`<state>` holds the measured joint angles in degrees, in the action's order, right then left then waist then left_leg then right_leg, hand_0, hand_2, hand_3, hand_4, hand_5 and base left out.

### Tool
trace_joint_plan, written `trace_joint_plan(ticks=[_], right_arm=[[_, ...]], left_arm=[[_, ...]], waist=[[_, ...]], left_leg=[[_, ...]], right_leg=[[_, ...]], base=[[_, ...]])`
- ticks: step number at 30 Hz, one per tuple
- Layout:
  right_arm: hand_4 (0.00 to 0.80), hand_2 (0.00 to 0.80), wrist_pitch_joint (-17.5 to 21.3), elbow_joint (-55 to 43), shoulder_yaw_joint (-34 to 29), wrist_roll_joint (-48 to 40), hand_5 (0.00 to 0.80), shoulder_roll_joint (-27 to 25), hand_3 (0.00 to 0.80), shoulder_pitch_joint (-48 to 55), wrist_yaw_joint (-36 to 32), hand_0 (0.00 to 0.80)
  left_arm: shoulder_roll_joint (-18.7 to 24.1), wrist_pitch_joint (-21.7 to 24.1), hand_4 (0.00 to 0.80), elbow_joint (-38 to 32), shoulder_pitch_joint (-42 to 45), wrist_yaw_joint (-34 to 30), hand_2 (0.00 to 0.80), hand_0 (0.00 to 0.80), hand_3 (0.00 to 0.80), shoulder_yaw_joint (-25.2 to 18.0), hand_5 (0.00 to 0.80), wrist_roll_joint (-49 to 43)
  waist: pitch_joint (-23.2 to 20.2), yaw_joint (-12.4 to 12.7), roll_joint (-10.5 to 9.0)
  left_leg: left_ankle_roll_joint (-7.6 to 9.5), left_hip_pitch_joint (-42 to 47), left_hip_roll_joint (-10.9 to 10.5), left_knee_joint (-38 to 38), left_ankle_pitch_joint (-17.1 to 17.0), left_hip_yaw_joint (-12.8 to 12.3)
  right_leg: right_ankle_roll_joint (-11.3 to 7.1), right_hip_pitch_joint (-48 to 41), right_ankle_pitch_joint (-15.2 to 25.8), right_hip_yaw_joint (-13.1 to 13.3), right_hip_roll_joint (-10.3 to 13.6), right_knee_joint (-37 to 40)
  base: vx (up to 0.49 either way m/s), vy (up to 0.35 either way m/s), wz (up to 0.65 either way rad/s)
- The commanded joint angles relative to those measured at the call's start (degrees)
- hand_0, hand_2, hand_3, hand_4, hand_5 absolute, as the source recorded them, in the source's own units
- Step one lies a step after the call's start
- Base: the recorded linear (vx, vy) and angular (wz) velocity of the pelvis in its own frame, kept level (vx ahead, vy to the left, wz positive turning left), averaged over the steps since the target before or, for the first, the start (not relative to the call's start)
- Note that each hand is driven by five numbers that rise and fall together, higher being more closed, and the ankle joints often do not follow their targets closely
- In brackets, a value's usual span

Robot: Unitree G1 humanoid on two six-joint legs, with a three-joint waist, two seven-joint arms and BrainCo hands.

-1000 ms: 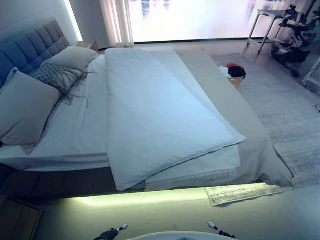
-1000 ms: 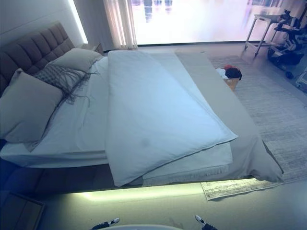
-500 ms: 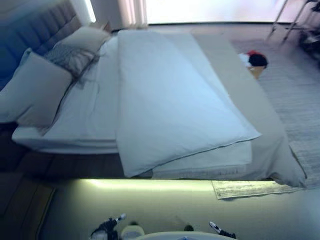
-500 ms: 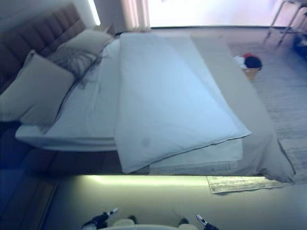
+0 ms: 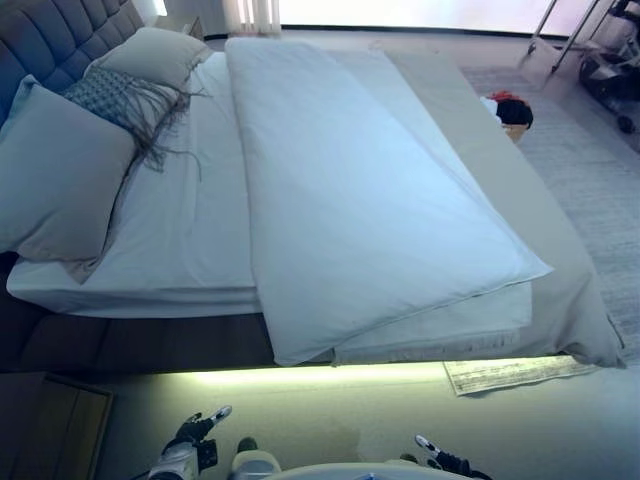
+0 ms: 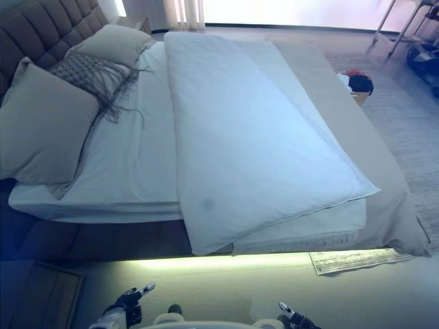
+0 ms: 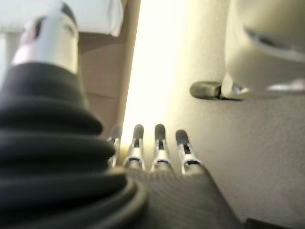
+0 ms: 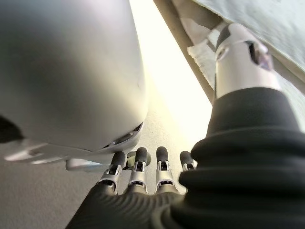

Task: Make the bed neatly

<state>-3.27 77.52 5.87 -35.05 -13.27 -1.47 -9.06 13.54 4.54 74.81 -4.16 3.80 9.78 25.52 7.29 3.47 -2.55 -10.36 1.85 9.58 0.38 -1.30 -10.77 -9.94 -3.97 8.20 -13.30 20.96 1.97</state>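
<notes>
A wide bed lies before me with a white duvet [image 5: 370, 200] folded over itself, lying askew on the right half above a grey sheet [image 5: 520, 200]. The bare white sheet [image 5: 190, 230] shows on the left half. Two grey pillows [image 5: 55, 190] and a fringed cushion [image 5: 115, 95] lean against the tufted headboard [image 5: 45, 40]. My left hand [image 5: 195, 428] hangs low at the bottom edge, fingers straight, holding nothing. My right hand [image 5: 435, 458] hangs low at the bottom right, fingers straight and empty too. Both are well short of the bed's near side.
A lit strip glows under the bed frame [image 5: 330, 375]. A rug corner [image 5: 510, 372] pokes out at the bed's foot. A basket of clothes [image 5: 512, 115] stands beyond the bed on the right. A wooden nightstand [image 5: 50, 425] sits at the lower left. A metal table's legs [image 5: 570, 35] stand far right.
The whole picture has shifted: the camera has tilted down and come nearer the bed. My left hand shows a little higher at the bottom edge. The bedding has not moved.
</notes>
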Motion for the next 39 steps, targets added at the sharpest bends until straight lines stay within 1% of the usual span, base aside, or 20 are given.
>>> trace_joint_plan(ticks=[1,3,4,5,6,7,8,12,14,16,18,27,29,30,31,32,33,35,37,39], right_arm=[[0.000,0.000,0.5,-4.2,0.1,-3.9,0.000,0.2,0.000,-4.9,0.6,0.000],[0.000,0.000,0.1,-5.6,-1.3,-4.4,0.000,0.0,0.000,-3.3,1.2,0.000],[0.000,0.000,-0.4,-5.6,-1.9,-3.6,0.000,-0.3,0.000,-2.2,0.8,0.000],[0.000,0.000,-0.6,-5.0,-2.4,-3.2,0.000,-0.6,0.000,-1.4,-0.1,0.000],[0.000,0.000,-0.6,-4.0,-2.9,-3.2,0.000,-0.8,0.000,-0.8,-1.0,0.000],[0.000,0.000,0.0,-2.3,-3.2,-3.5,0.000,-0.8,0.000,0.0,-2.1,0.000],[0.000,0.000,0.1,-0.8,-3.2,-3.8,0.000,-0.6,0.000,0.3,-2.6,0.000],[0.000,0.000,-0.4,2.8,-2.5,-3.9,0.000,1.0,0.000,-1.8,-1.0,0.000],[0.000,0.000,-0.6,3.1,-1.6,-4.5,0.000,1.5,0.000,-3.9,0.2,0.000],[0.000,0.000,-2.3,1.7,-1.0,-2.1,0.000,2.0,0.000,-4.7,2.0,0.000],[0.000,0.000,-0.9,0.8,-0.3,-3.3,0.000,1.8,0.000,-4.5,2.4,0.000],[0.000,0.000,-0.1,-3.1,1.8,-7.1,0.000,1.5,0.000,-6.4,-0.7,0.000],[0.000,0.000,0.8,-3.5,2.0,-8.1,0.000,2.2,0.000,-6.7,-1.5,0.000],[0.000,0.000,1.3,-3.9,2.3,-8.1,0.000,2.3,0.000,-7.0,-1.3,0.000],[0.000,0.000,2.2,-4.8,2.7,-9.4,0.000,2.1,0.000,-7.4,-1.7,0.000],[0.000,0.000,2.3,-6.3,3.1,-11.2,0.000,1.9,0.000,-7.6,-1.9,0.000],[0.000,0.000,2.1,-8.1,3.8,-13.6,0.000,1.9,0.000,-8.3,-2.3,0.000],[0.000,0.000,2.8,-11.3,4.0,-14.7,0.000,1.9,0.000,-10.5,-1.9,0.000],[0.000,0.000,4.8,-12.6,4.9,-18.0,0.000,1.9,0.000,-14.8,-1.3,0.000],[0.000,0.000,4.5,-10.8,4.7,-19.0,0.000,1.5,0.000,-21.8,-1.1,0.000]], left_arm=[[-1.4,-0.4,0.000,2.1,-2.7,-0.2,0.000,0.000,0.000,0.3,0.000,-3.6],[-0.5,-1.4,0.000,1.9,-2.1,-0.8,0.000,0.000,0.000,1.2,0.000,-6.2],[0.2,-1.9,0.000,1.7,-1.5,-1.3,0.000,0.000,0.000,2.1,0.000,-7.1],[0.8,-1.9,0.000,1.7,-1.2,-1.4,0.000,0.000,0.000,2.6,0.000,-7.2],[1.2,-2.0,0.000,1.7,-1.1,-1.7,0.000,0.000,0.000,3.2,0.000,-7.0],[1.6,-1.9,0.000,2.2,-1.5,-2.1,0.000,0.000,0.000,3.9,0.000,-6.3],[1.5,-2.1,0.000,2.6,-2.0,-2.2,0.000,0.000,0.000,4.0,0.000,-5.8],[-0.3,-1.3,0.000,2.3,-3.5,-0.8,0.000,0.000,0.000,3.4,0.000,-4.0],[-0.8,0.5,0.000,1.7,-4.9,-1.1,0.000,0.000,0.000,3.9,0.000,-1.1],[-2.0,0.6,0.000,0.7,-4.8,-1.0,0.000,0.000,0.000,3.6,0.000,1.0],[-2.9,0.7,0.000,0.8,-4.2,-2.1,0.000,0.000,0.000,3.1,0.000,1.7],[-3.6,-1.0,0.000,0.9,-3.4,-2.1,0.000,0.000,0.000,4.7,0.000,-1.4],[-3.6,-1.0,0.000,1.0,-2.7,-1.2,0.000,0.000,0.000,4.2,0.000,-2.2],[-3.5,-0.8,0.000,1.0,-2.3,-0.8,0.000,0.000,0.000,4.1,0.000,-2.3],[-3.4,0.1,0.000,0.6,-1.9,-0.3,0.000,0.000,0.000,4.3,0.000,-1.4],[-3.6,0.8,0.000,0.3,-1.6,-0.4,0.000,0.000,0.000,4.3,0.000,-1.1],[-3.6,1.5,0.000,-0.4,-1.7,-0.5,0.000,0.000,0.000,4.9,0.000,-0.1],[-3.3,1.1,0.000,-1.6,-2.2,-1.7,0.000,0.000,0.000,5.4,0.000,-0.3],[-1.5,1.7,0.000,-2.2,-6.3,-1.6,0.000,0.000,0.000,8.1,0.000,0.7],[-0.4,1.7,0.000,-2.5,-11.6,-2.4,0.000,0.000,0.000,9.2,0.000,4.6]], waist=[[2.3,1.7,0.58],[2.4,0.9,-0.03],[2.7,0.2,-0.21],[2.8,-0.9,0.03],[2.8,-2.1,0.38],[2.6,-3.6,0.74],[2.2,-4.5,0.90],[3.3,-5.8,0.84],[4.5,-6.4,0.23],[4.8,-6.3,-0.08],[3.9,-5.4,-0.24],[0.3,-4.0,0.17],[-0.2,-4.0,0.41],[-0.1,-3.8,0.27],[0.7,-3.1,-0.05],[1.5,-2.2,0.28],[2.6,-1.5,0.88],[4.5,-2.2,1.82],[8.6,-2.3,1.80],[11.0,-2.3,2.07]], left_leg=[[0.64,-9.3,5.3,10.9,-1.7,4.2],[2.67,-9.0,3.7,11.3,-0.5,3.2],[4.13,-7.9,2.5,10.4,-0.1,2.2],[5.31,-6.8,1.8,9.1,-0.2,2.0],[6.34,-5.8,1.2,7.7,-0.4,2.3],[7.50,-4.7,0.3,5.9,-0.5,3.7],[8.06,-4.0,-0.7,4.1,-0.7,4.4],[8.32,-1.8,-3.3,0.5,-0.3,3.8],[8.87,-2.4,-4.2,2.1,1.9,2.8],[9.29,-3.1,-3.9,5.2,2.7,3.1],[8.45,-2.4,-3.1,5.6,2.5,3.3],[6.50,2.8,-1.1,0.3,0.7,3.0],[6.00,4.0,-1.1,1.2,1.6,2.5],[5.64,3.2,-1.2,4.6,2.1,2.7],[4.90,-1.3,-2.3,13.4,0.9,5.3],[4.19,-4.5,-2.9,15.6,-1.6,9.0],[3.55,-6.7,-2.4,13.3,-3.1,10.3],[5.23,-6.1,-0.6,9.3,-1.0,7.3],[5.57,-10.3,-1.4,10.7,-0.6,8.3],[5.59,-12.6,-1.3,9.7,-1.0,8.0]], right_leg=[[-4.30,-2.0,2.2,-0.5,5.5,-0.3],[-4.04,-1.0,4.6,0.5,7.6,-3.2],[-3.91,2.2,7.8,2.2,9.1,-9.2],[-3.18,5.5,8.5,4.9,8.2,-14.1],[-2.07,8.1,6.6,8.0,4.3,-17.6],[-0.11,10.1,2.3,10.1,-1.3,-19.2],[0.87,11.4,1.0,9.9,-4.2,-19.1],[1.30,14.5,1.0,8.7,-9.8,-11.4],[1.77,17.3,1.3,8.5,-12.1,-8.0],[3.21,16.0,-0.9,9.0,-12.7,-9.1],[3.81,12.9,-2.2,7.2,-12.2,-8.3],[3.66,7.5,-2.5,4.8,-11.8,-4.8],[3.79,7.0,-2.9,4.1,-11.5,-5.0],[4.26,6.7,-3.3,4.2,-11.4,-5.2],[4.82,5.8,-3.7,4.8,-11.2,-5.3],[5.17,5.3,-4.0,5.4,-11.3,-5.5],[5.07,5.6,-4.6,5.9,-11.4,-6.2],[4.44,9.8,-6.2,5.3,-10.4,-11.7],[3.12,16.3,-4.8,6.2,-8.7,-15.6],[2.02,20.2,-3.4,7.2,-8.0,-15.7]], base=[[0.088,0.166,-0.20],[0.114,0.198,-0.11],[0.103,0.240,-0.09],[0.125,0.260,-0.15],[0.163,0.211,-0.16],[0.178,0.149,-0.10],[0.161,0.075,0.03],[0.089,-0.054,0.25],[-0.034,-0.129,0.23],[0.075,-0.129,-0.02],[0.186,-0.101,0.12],[0.179,-0.030,0.14],[0.168,0.007,0.06],[0.167,0.016,0.11],[0.137,0.040,0.09],[0.055,0.085,0.14],[-0.014,0.147,0.20],[-0.104,0.195,0.06],[-0.298,0.105,-0.03],[-0.291,0.032,0.07]])
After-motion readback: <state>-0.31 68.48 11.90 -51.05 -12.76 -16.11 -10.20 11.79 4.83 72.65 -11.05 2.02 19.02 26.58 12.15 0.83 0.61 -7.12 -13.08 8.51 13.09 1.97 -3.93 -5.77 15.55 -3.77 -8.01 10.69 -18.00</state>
